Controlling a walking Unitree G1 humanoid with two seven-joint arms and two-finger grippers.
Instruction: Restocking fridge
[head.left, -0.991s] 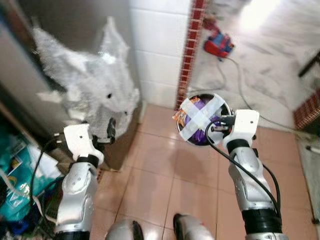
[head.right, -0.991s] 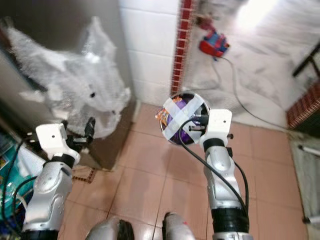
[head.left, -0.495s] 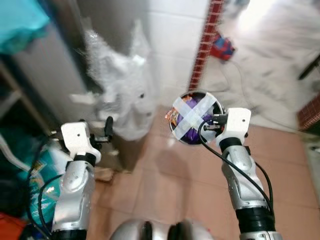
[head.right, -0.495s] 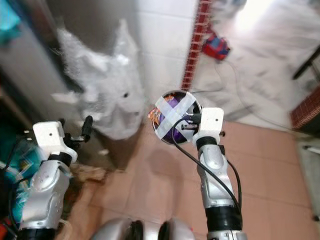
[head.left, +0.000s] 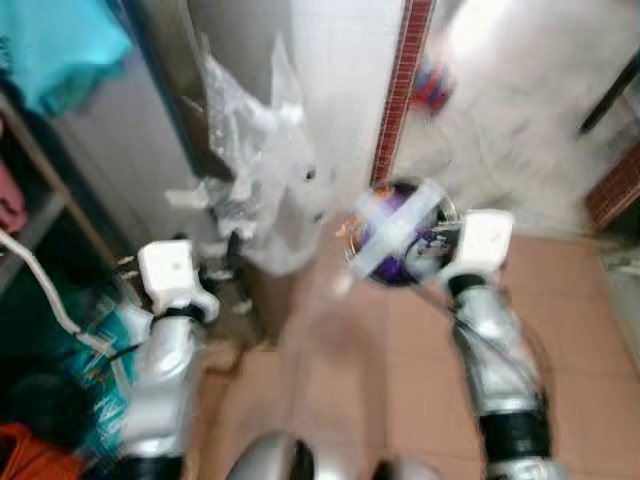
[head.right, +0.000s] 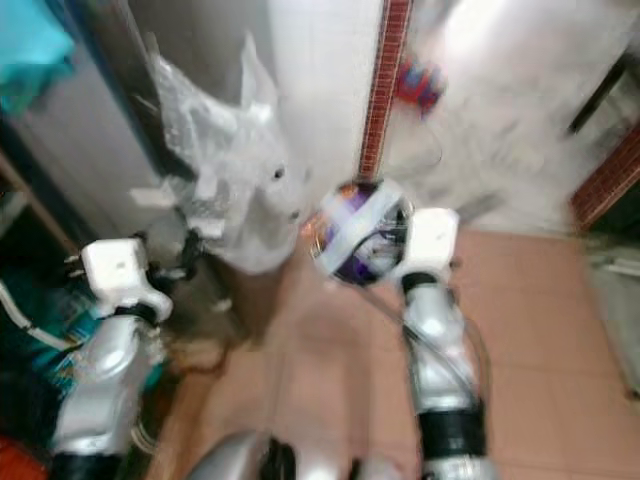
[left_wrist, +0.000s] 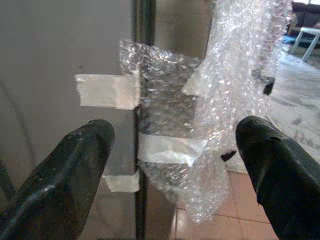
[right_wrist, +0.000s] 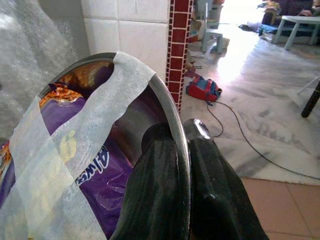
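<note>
Steel bowl (right_wrist: 165, 107) pinched at its rim by the right gripper (right_wrist: 182, 150), one black finger inside the wall and one outside, pressed tight on the metal. Held up in front of the robot, above the pinkish floor tiles (head.left: 350, 380) and near the red brick strip (head.left: 400, 85) on the white tiled wall (right_wrist: 127, 30). Crossed over the open top by two bands of white tape (right_wrist: 75, 150), with a purple snack packet (right_wrist: 85, 170) under them; pale letters on the packet partly hidden by the tape, not possible to read as a word. Also a bit of orange wrapper (right_wrist: 62, 92) at the far edge of the bowl. Left gripper (left_wrist: 172, 150) spread wide and holding nothing, pointed at the grey fridge door (left_wrist: 55, 55), close to its dark vertical edge. Stuck over that edge with strips of white tape (left_wrist: 107, 91): a crumpled sheet of bubble wrap (left_wrist: 235, 75), hanging loose toward the floor. No writing visible on the door or on the tape. On the marble floor (right_wrist: 265, 90) behind, beside the brick strip, a small red and blue thing (right_wrist: 204, 90) with a thin cable leading away. Both eye views blurred by motion. At the robot's left, open shelves with turquoise cloth (head.left: 65, 45) and some dark clutter, too smeared to name.
</note>
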